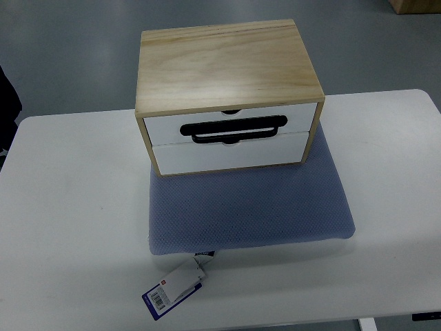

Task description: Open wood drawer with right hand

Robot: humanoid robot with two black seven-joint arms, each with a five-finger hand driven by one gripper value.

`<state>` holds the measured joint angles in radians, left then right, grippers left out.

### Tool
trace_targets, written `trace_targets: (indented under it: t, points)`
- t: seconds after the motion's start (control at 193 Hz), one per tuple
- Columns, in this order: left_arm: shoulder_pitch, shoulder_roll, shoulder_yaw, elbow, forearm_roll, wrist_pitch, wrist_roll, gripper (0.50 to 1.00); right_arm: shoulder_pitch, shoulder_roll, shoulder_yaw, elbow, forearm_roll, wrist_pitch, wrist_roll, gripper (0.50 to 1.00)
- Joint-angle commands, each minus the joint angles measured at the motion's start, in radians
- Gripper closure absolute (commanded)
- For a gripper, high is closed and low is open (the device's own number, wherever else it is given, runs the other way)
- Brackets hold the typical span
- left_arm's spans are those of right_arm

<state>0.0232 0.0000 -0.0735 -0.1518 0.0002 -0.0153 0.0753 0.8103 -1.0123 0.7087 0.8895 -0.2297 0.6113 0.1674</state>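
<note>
**Closed drawers, no robot hand showing**

Nearest the camera, one paper tag (173,288) is lying on the white table (69,234), white on its upper part and dark blue along its lower left end, with a barcode printed on it (the print is too small to read). It is hanging off the near edge of the mat by a short dark tab.

Going by size: one white table is filling most of the view, its far corners rounded. One blue-grey mesh mat (248,207) is lying flat on it, roughly in the middle. One wooden drawer box (227,65) is sitting on the far part of the mat, its pale wood top facing up and its front facing the camera, turned slightly so the right side is sitting a little farther back.

Two white drawer fronts are showing in the box, one above the other. Both are sitting flush with the wooden frame, so both are looking closed. One black handle (234,129) is running across the front, low on the upper drawer (165,127) and just above the seam with the lower drawer (227,155). A small notch is showing at the top edge of each front.

Neither robot hand is appearing in the view, so their state cannot be told, and the box's place relative to a hand cannot be given.
</note>
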Motion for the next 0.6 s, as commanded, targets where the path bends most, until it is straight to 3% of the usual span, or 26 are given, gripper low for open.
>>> trace_targets:
  t: [0.0,0.436,0.441,0.596]
  points:
    - [0.0,0.0,0.0,0.0,0.0,0.0,0.0,0.5,0.023,-0.031,0.0,0.06,-0.049,0.0,0.003,0.56]
    - [0.0,0.0,0.0,0.0,0.0,0.0,0.0,0.5,0.101,-0.086,0.023,0.278,-0.29,0.0,-0.008,0.56]
    - [0.0,0.0,0.0,0.0,0.0,0.0,0.0,0.5,0.104,-0.086,0.029,0.336,-0.318,0.0,-0.023,0.56]
    - [0.0,0.0,0.0,0.0,0.0,0.0,0.0,0.5,0.101,-0.097,0.011,0.549,-0.353,0.0,-0.036,0.56]
